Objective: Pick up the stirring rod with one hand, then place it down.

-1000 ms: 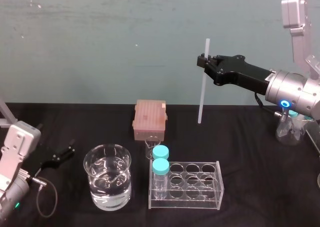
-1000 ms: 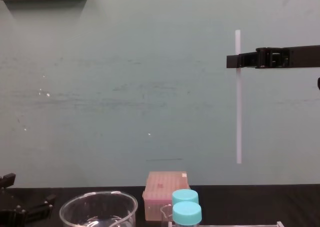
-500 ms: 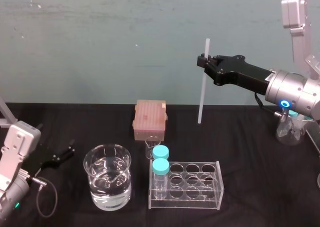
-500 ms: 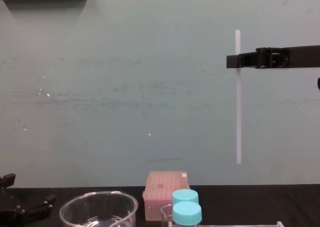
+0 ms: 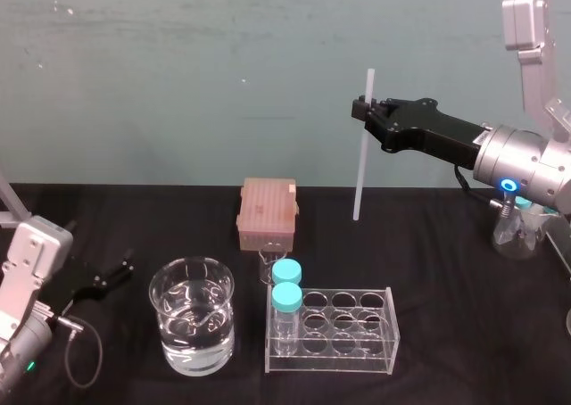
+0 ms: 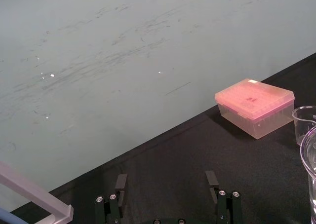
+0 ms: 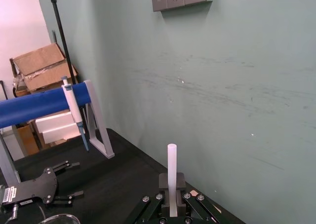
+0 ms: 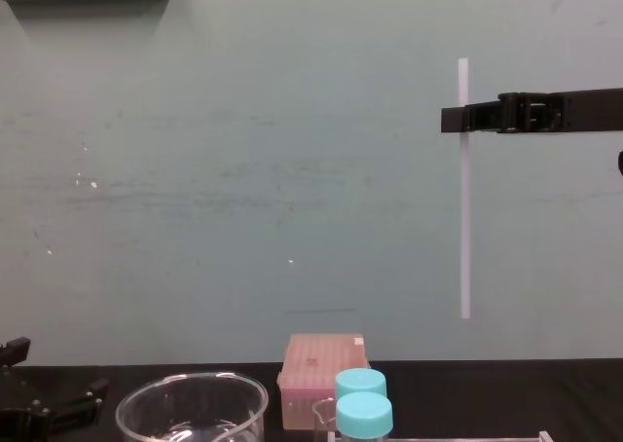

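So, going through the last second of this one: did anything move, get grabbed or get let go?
Nothing visibly changed. The right gripper stays shut on the stirring rod, holding it upright in the air, and the left gripper stays parked and open at the lower left.

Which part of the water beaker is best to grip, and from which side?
Probably grip the beaker by its round wall, mid-height, level from its left, where the open left gripper rests. It stands upright with water; the rack flanks its right.

Black table: beaker, rack, pink box
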Action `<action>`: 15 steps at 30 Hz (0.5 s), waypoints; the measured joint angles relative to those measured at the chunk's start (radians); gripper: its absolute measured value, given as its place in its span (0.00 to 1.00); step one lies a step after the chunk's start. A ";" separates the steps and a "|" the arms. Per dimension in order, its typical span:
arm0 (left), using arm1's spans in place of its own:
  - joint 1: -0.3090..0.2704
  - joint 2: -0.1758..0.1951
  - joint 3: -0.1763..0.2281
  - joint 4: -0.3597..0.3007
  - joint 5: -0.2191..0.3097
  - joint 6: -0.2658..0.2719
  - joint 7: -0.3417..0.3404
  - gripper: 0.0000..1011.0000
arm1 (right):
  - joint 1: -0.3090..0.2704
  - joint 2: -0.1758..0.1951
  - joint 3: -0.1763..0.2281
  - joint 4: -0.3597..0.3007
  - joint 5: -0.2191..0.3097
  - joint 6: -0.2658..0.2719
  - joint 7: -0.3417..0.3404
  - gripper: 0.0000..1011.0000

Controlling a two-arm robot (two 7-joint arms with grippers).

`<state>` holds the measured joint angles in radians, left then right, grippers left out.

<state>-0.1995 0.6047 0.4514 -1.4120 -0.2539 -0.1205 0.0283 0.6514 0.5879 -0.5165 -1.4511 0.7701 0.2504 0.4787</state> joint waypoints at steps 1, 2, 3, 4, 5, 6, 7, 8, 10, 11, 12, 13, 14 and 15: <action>0.000 0.000 0.000 0.000 0.000 0.000 0.000 0.99 | 0.000 0.000 0.000 0.000 0.000 0.000 0.000 0.07; 0.000 0.000 0.000 0.000 0.000 0.000 0.000 0.99 | 0.000 0.000 0.000 0.000 0.000 0.000 0.000 0.07; 0.000 0.000 0.000 0.000 0.000 0.000 0.000 0.99 | 0.000 0.000 0.000 0.000 0.000 0.000 0.000 0.07; 0.000 0.000 0.000 0.000 0.000 0.000 0.000 0.99 | 0.000 0.000 0.000 0.000 0.000 0.000 0.000 0.07; 0.000 0.000 0.000 0.000 0.000 0.000 0.000 0.99 | 0.000 0.000 0.000 0.000 0.000 0.000 0.000 0.07; 0.000 0.000 0.000 0.000 0.000 0.000 0.000 0.99 | 0.000 0.000 0.000 0.000 0.000 0.000 0.000 0.07; 0.000 0.000 0.000 0.000 0.000 0.000 0.000 0.99 | 0.000 0.000 0.000 0.000 0.000 0.000 0.000 0.07; 0.000 0.000 0.000 0.000 0.000 0.000 0.000 0.99 | 0.000 0.000 0.000 0.000 0.000 0.000 0.000 0.07; 0.000 0.000 0.000 0.000 0.000 0.000 0.000 0.99 | 0.000 0.000 0.000 0.000 0.000 0.000 0.000 0.07; 0.000 0.000 0.000 0.000 0.000 0.000 0.000 0.99 | 0.000 0.000 0.000 0.000 0.000 0.000 0.000 0.07; 0.000 0.000 0.000 0.000 0.000 0.000 0.000 0.99 | 0.000 0.000 0.000 0.000 0.000 0.000 0.000 0.07; 0.000 0.000 0.000 0.000 0.000 0.000 0.000 0.99 | 0.000 0.000 0.000 0.000 0.000 0.000 0.000 0.07; 0.000 0.000 0.000 0.000 0.000 0.000 0.000 0.99 | 0.000 0.000 0.000 0.000 0.000 0.000 0.000 0.07; 0.000 0.000 0.000 0.000 0.000 0.000 0.000 0.99 | 0.000 0.000 0.000 0.000 0.000 0.000 0.000 0.07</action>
<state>-0.1995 0.6047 0.4514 -1.4120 -0.2539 -0.1205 0.0283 0.6514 0.5880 -0.5165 -1.4511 0.7701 0.2504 0.4789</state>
